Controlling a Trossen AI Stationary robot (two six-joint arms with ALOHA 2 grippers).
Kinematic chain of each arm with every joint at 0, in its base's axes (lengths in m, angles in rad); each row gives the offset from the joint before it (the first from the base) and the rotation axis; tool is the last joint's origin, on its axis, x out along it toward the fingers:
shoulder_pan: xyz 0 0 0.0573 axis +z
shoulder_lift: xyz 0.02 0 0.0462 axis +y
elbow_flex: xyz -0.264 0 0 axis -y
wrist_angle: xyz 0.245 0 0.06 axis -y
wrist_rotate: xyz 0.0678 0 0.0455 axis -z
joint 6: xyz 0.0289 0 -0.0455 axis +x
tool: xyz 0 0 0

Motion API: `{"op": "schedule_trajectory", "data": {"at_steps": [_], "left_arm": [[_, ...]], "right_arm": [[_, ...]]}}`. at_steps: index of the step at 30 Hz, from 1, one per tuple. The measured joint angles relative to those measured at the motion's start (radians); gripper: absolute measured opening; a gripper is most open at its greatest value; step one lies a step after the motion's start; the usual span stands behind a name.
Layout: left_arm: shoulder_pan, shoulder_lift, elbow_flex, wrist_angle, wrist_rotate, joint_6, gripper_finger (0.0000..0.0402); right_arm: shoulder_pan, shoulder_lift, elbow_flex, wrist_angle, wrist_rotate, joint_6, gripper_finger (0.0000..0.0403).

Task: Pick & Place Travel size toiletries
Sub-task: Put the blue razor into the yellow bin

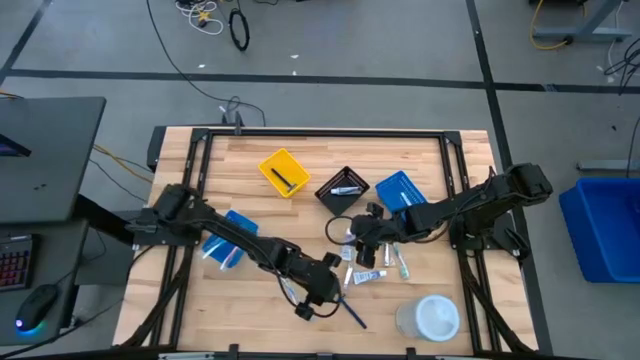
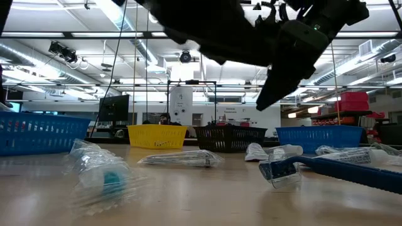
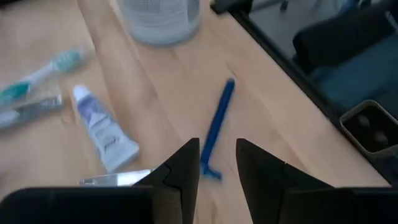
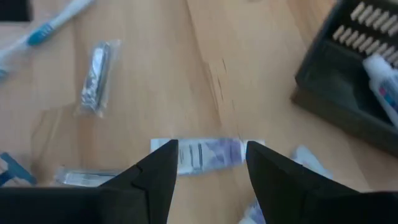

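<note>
My left gripper (image 1: 318,293) hangs open over the near middle of the table. In its wrist view the gripper (image 3: 217,148) has one finger on either side of the head end of a dark blue razor (image 3: 219,118), which lies flat on the wood (image 1: 351,311). My right gripper (image 1: 366,243) is open over the pile of toiletries (image 1: 372,262). In its wrist view the gripper (image 4: 211,147) straddles a white-and-purple tube (image 4: 205,154) lying flat. I cannot see either gripper touching anything.
A round white tub (image 1: 436,318) stands near the table's near right corner. Yellow (image 1: 283,172), black (image 1: 342,188) and blue (image 1: 400,190) bins sit toward the far side, and another blue bin (image 1: 232,236) lies under my left arm. A tube (image 3: 102,127) and a toothbrush (image 3: 37,78) lie loose nearby.
</note>
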State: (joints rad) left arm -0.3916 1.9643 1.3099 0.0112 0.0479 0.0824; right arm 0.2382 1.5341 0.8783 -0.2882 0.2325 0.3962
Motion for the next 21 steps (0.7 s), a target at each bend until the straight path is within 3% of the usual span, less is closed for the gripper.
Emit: {"op": "schedule_trajectory", "data": {"at_steps": [5, 9, 16, 21], "left_arm": [[-0.012, 0.089, 0.020, 0.136, 0.034, 0.001, 0.0115], [-0.021, 0.166, 0.095, 0.148, 0.036, -0.018, 0.0122], [-0.021, 0.285, 0.232, 0.064, 0.043, 0.004, 0.0142], [-0.021, 0.331, 0.246, 0.021, 0.007, -0.018, 0.0143]], "right_arm": [[0.000, 0.000, 0.000, -0.074, 0.000, 0.055, 0.0202], [0.000, 0.000, 0.000, -0.131, 0.000, 0.086, 0.0194], [0.000, 0.000, -0.001, -0.186, -0.062, 0.193, 0.0176], [0.000, 0.000, -0.004, -0.176, -0.111, 0.237, 0.0164]]}}
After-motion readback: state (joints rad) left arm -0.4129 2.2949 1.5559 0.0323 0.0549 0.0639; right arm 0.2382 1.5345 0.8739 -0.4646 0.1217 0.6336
